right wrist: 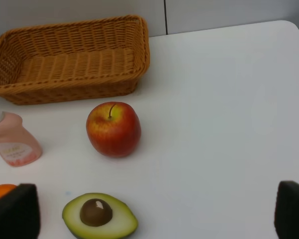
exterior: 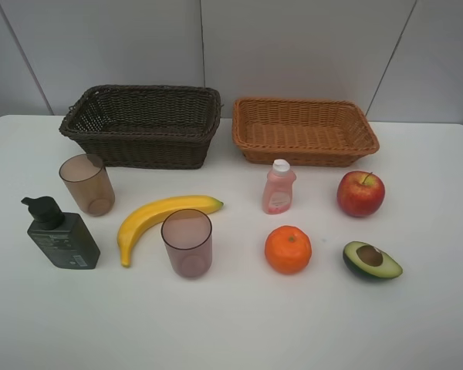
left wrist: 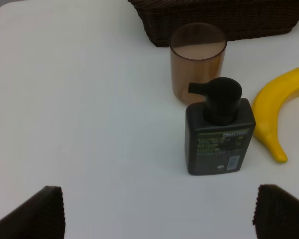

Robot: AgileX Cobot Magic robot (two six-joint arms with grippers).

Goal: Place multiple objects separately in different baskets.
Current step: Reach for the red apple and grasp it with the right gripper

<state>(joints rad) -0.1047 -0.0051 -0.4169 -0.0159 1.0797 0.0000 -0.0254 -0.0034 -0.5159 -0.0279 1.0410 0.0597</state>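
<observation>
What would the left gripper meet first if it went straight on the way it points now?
Probably the dark green pump bottle, which stands ahead of the open left gripper, off the middle of its gap. The translucent cup comes behind it. Depth is hard to judge.

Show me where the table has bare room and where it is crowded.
Bare: the table strip in front of the pump bottle, front cup, orange and avocado; the right edge beside the apple; the corner left of the dark basket. Crowded: around the banana, hemmed by the back cup, front cup and pump bottle.
</observation>
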